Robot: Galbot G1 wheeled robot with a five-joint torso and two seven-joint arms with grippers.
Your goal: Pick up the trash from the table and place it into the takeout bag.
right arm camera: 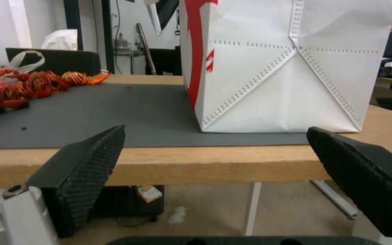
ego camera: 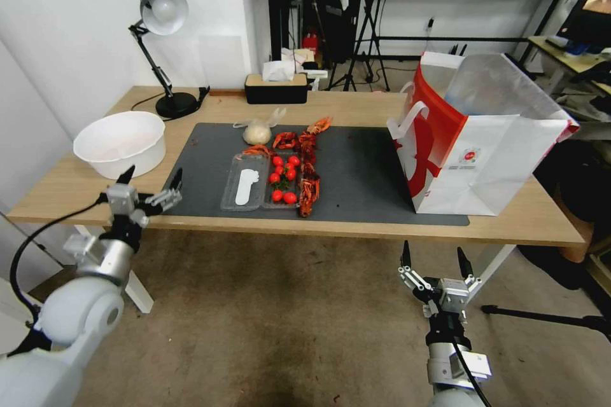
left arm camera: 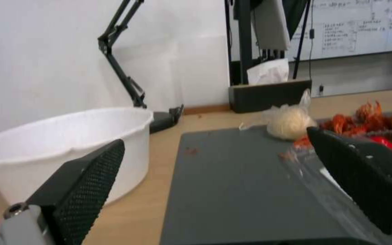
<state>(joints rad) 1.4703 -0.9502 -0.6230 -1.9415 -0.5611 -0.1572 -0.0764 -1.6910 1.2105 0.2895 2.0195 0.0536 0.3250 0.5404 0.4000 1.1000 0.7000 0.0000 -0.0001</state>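
Observation:
The trash lies mid-mat on the table (ego camera: 76,194): a knotted clear bag with a pale lump (ego camera: 258,132), red crayfish shells (ego camera: 309,168), and a clear plastic tray (ego camera: 245,189) beside cherry tomatoes (ego camera: 284,179). The takeout bag (ego camera: 474,146) stands open and upright at the mat's right end. My left gripper (ego camera: 154,175) is open at the table's front left edge; its wrist view faces the knotted bag (left arm camera: 290,122) across the mat. Below the front edge, my right gripper (ego camera: 433,251) is open, facing the takeout bag (right arm camera: 287,68).
A white basin (ego camera: 119,143) sits on the table's left end, close to my left gripper. A black desk lamp (ego camera: 162,44) and a tissue box (ego camera: 277,86) stand along the back edge. Tripods and a desk crowd the room behind and to the right.

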